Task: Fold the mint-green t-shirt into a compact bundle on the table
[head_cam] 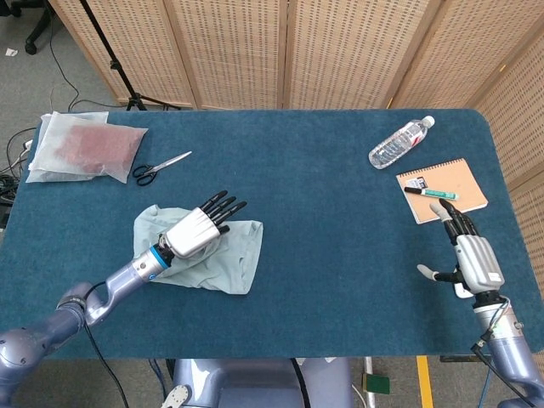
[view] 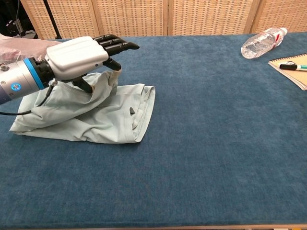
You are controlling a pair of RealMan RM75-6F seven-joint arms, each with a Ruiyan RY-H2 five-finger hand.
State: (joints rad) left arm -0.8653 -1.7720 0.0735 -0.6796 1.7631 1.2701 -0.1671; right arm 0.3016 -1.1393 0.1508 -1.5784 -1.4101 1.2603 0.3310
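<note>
Currently the mint-green t-shirt lies bunched on the tabletop's left half. Left hand pinches a raised fold over it. Right hand hovers well apart, fingers spread, empty.

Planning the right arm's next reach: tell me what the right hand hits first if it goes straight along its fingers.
Either the notebook or the folding screen, depending on height: the right hand points up-table over the notebook's near edge, with the marker beyond. How far the hand is above the table is unclear.

You face a blue felt-topped table | beige perforated folding screen behind table | grey floor left of screen, black tripod stand there
</note>
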